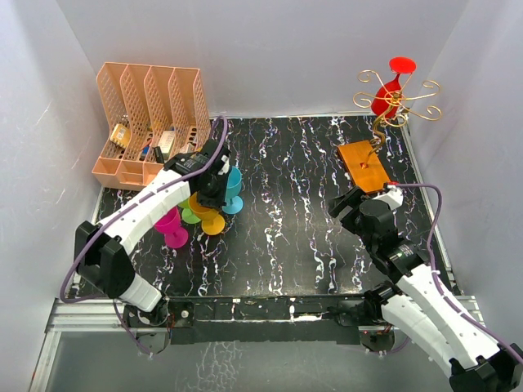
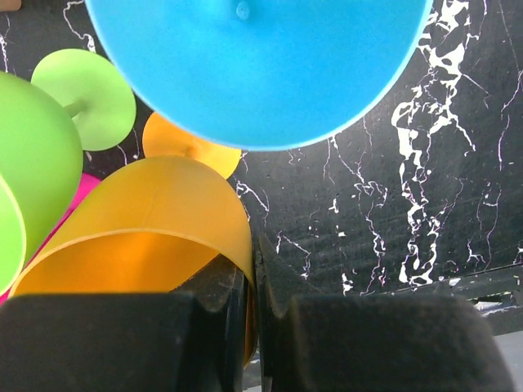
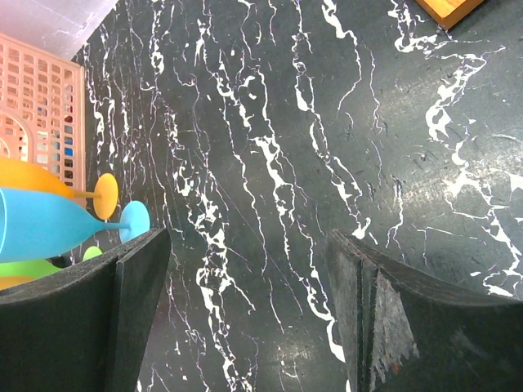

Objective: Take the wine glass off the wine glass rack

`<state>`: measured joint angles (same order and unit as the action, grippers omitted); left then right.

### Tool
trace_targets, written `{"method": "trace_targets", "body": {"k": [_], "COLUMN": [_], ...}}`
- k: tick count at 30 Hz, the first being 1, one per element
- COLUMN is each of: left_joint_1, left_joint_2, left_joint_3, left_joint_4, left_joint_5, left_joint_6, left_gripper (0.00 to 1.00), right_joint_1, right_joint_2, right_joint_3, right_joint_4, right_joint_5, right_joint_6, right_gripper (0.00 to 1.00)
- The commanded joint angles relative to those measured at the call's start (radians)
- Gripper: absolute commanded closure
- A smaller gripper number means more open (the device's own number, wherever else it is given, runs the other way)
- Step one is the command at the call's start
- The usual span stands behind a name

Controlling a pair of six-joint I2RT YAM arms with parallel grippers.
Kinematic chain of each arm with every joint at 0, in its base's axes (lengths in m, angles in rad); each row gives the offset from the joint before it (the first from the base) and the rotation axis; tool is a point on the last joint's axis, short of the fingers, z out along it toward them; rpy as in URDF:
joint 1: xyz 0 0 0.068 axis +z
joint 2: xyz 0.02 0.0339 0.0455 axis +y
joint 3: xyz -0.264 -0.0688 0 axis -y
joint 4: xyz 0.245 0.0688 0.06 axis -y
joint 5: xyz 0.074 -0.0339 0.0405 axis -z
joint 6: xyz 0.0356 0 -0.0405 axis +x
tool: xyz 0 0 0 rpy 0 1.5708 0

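Note:
The gold wire wine glass rack (image 1: 409, 104) stands at the far right on its orange-brown base (image 1: 365, 166). A red wine glass (image 1: 386, 100) hangs upside down from one of its arms. My right gripper (image 1: 347, 204) is open and empty, well above the table in front of the base; the right wrist view (image 3: 245, 269) shows only bare table between its fingers. My left gripper (image 1: 208, 192) is at the left, shut on the rim of an orange glass (image 2: 155, 212), whose wall sits pinched between the jaws (image 2: 253, 261).
Blue (image 1: 233, 189), green (image 1: 189, 214) and pink (image 1: 172, 227) glasses cluster around the left gripper. A peach file organizer (image 1: 147, 122) stands at the back left. White walls close in the table on three sides. The base's corner shows in the right wrist view (image 3: 448, 6).

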<state>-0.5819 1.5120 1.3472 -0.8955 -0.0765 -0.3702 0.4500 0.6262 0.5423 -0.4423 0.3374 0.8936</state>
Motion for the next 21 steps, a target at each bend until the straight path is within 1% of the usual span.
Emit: {"method": "trace_targets", "body": {"k": [1,5,8,13,17,20,21], "left_joint_1": [-0.001,-0.001,-0.002,-0.002,-0.001,-0.001,-0.001], "left_joint_2": [0.007,0.017,0.022,0.008,-0.060,-0.134,-0.170], "left_joint_3": [0.037,0.029,0.023,0.050,0.094,0.127,0.129], "left_joint_4": [0.020,0.036,0.039,0.003,-0.026,-0.021,-0.005], "left_joint_5": [0.011,0.011,0.005,-0.019,-0.024,0.004,0.023], "left_joint_6": [0.013,0.013,0.013,0.017,0.017,0.012,0.010], "left_gripper": [1.00,0.99,0.90,0.70,0.51,0.36,0.33], "right_joint_1": [0.004,0.003,0.004,0.003,0.003,0.003,0.003], "right_joint_2": [0.000,-0.009,-0.015,-0.017,-0.015,-0.007,-0.002], "right_joint_3": [0.002,0.002,-0.001,0.002,0.011,0.016,0.017], "right_joint_4": [0.035,0.035,0.036,0.035,0.035,0.035,0.035], "right_joint_5": [0.021,0.031,0.036,0.038,0.043,0.046,0.051], "right_joint_6": [0.005,0.001,-0.001,-0.004,-0.010,-0.015,-0.021], "right_gripper": [0.18,0.18,0.18,0.18,0.18,0.18,0.18]}}
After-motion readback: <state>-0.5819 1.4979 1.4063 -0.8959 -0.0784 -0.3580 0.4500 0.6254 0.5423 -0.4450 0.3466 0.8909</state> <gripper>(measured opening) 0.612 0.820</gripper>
